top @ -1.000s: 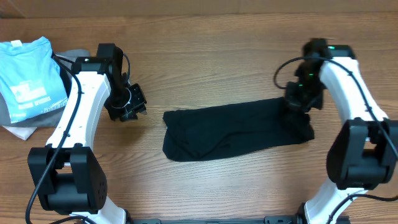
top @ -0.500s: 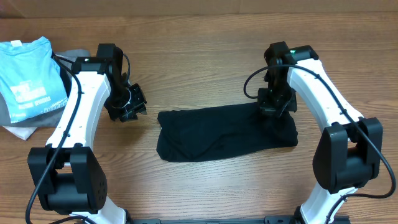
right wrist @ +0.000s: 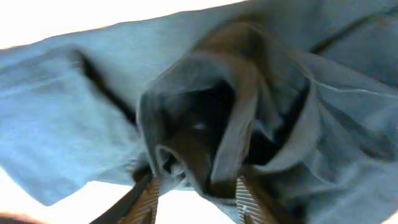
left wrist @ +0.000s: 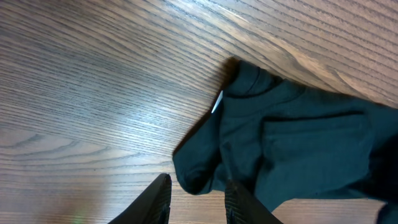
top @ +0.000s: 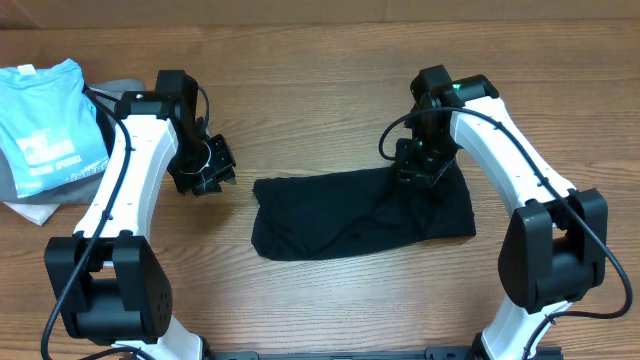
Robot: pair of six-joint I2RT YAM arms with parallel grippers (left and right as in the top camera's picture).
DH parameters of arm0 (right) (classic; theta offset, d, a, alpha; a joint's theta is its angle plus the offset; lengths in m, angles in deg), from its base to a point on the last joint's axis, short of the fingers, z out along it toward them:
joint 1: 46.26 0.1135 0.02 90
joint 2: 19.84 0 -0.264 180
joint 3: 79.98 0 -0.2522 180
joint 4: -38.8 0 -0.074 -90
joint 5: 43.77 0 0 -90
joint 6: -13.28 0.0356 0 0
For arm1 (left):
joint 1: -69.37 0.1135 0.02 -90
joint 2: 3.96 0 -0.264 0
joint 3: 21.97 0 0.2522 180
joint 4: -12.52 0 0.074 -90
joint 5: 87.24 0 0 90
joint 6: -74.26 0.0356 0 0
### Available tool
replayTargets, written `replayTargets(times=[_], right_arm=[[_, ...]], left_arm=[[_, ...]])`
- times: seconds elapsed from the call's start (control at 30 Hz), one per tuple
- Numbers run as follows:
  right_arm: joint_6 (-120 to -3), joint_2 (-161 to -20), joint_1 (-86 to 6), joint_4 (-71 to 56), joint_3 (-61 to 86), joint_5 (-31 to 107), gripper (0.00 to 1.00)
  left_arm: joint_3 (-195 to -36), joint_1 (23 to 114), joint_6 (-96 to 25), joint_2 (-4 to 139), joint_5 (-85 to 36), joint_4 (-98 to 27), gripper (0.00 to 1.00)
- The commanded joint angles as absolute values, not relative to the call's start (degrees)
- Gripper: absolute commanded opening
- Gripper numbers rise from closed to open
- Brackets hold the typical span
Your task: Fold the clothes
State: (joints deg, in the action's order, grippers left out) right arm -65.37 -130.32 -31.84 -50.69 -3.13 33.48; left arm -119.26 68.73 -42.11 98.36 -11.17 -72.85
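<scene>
The clothes point(top: 340, 215), a plain black garment, lie in a folded band across the middle of the table. My right gripper point(top: 418, 166) hovers over their upper right part, where the fabric is bunched. In the right wrist view its jaws point(right wrist: 196, 186) stand apart, with a loose fold of the clothes point(right wrist: 261, 93) hanging just ahead of them, not pinched. My left gripper point(top: 208, 170) sits to the left of the garment, apart from it. The left wrist view shows it point(left wrist: 196, 186) open, and a rounded corner of the clothes point(left wrist: 292, 143) lies just beyond its fingertips.
A light blue t-shirt with white print point(top: 45, 120) lies at the far left on top of a grey garment point(top: 30, 208). Bare wooden tabletop point(top: 320, 70) runs along the back and the front.
My right gripper has travelled left, dragging the garment's right end over itself, and its jaws have opened off the fabric. The garment is shorter and shifted left. The left arm has not moved.
</scene>
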Motion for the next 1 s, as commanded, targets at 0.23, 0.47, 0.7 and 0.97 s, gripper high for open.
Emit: replayTargets(times=[0.23, 0.47, 0.7, 0.97], right_arm=[[-66.3, -129.0, -32.2, -49.9, -4.0, 31.4, 0.30], [-53.3, -123.3, -35.0, -53.1, -4.6, 53.8, 0.32], [-52.6, -123.5, -36.6, -51.4, 1.6, 55.0, 0.31], [-63.9, -123.5, -32.9, -36.1, 16.5, 29.7, 0.31]], left_arm=[[-120.2, 68.6, -41.0, 97.0, -11.8, -73.0, 0.33], [-120.2, 68.6, -41.0, 97.0, -11.7, -73.2, 0.33], [-120.2, 68.6, -41.0, 97.0, -11.7, -73.2, 0.33], [-120.2, 68.6, -41.0, 97.0, -11.7, -73.2, 0.33]])
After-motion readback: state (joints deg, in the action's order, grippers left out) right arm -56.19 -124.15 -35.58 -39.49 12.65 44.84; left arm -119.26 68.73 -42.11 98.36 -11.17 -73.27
